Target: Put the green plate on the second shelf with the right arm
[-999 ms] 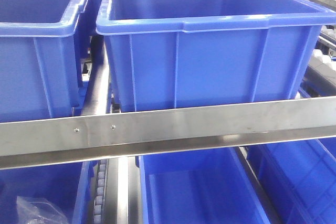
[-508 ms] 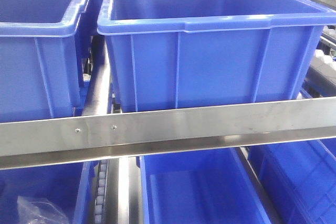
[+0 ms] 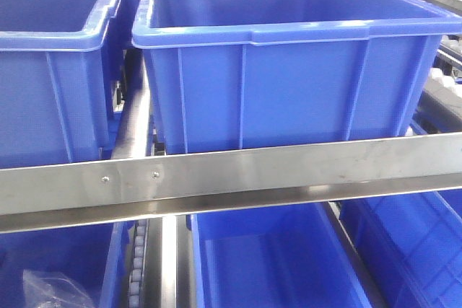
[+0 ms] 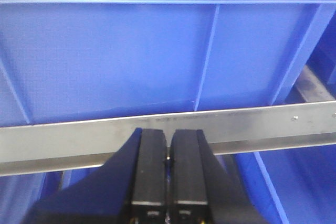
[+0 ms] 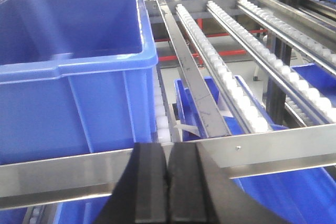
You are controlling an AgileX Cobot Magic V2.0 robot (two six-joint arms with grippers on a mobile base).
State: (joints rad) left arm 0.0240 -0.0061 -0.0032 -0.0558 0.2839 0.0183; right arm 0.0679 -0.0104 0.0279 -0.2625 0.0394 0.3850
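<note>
The green plate is out of view in every frame. My right gripper (image 5: 168,148) is shut with nothing between its black fingers; it sits just in front of a steel shelf rail (image 5: 273,142), beside a large blue bin (image 5: 73,72). My left gripper (image 4: 168,132) is also shut and empty, held close to a steel rail (image 4: 68,140) under a blue bin (image 4: 131,56). Neither gripper shows in the front view, where only blue bins (image 3: 289,63) and the rail (image 3: 231,178) appear.
A second blue bin (image 3: 50,70) stands at the left, with more blue bins (image 3: 267,265) on the level below. Crumpled clear plastic (image 3: 50,290) lies in the lower left bin. Roller tracks (image 5: 226,72) run to the right of the bin.
</note>
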